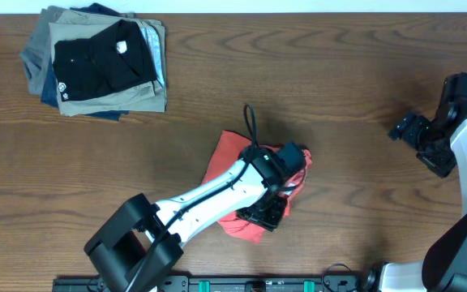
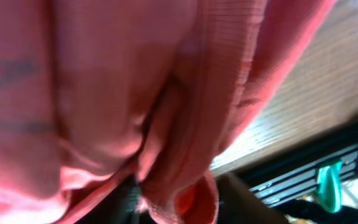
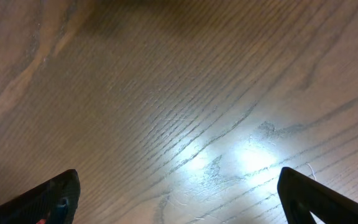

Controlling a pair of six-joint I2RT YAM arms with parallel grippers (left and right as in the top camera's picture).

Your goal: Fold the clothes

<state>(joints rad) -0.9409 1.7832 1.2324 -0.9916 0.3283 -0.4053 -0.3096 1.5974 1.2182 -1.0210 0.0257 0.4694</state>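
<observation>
**Fig. Overhead and wrist views, folding in hand.** The coral-red T-shirt (image 1: 227, 158) lies crumpled at the middle of the tabletop (image 1: 363, 73), not yet flat. The left pincer (image 1: 267, 212) sits directly over the shirt's near part. In the left wrist view, bunched cloth fills much of the frame and lies between the jaws, but whether they grip it cannot be told. The right pincer (image 1: 402, 130) hangs well apart toward the right edge, jaws spread wide over bare wood, holding nothing. A stack of folded garments (image 1: 100, 69) rests at the far left corner.

Judged step: spreading the shirt. To do it well, take a single layer at a hem or shoulder seam and draw it outward, low and slowly. Bring the right pincer in to pin the opposite side.
</observation>
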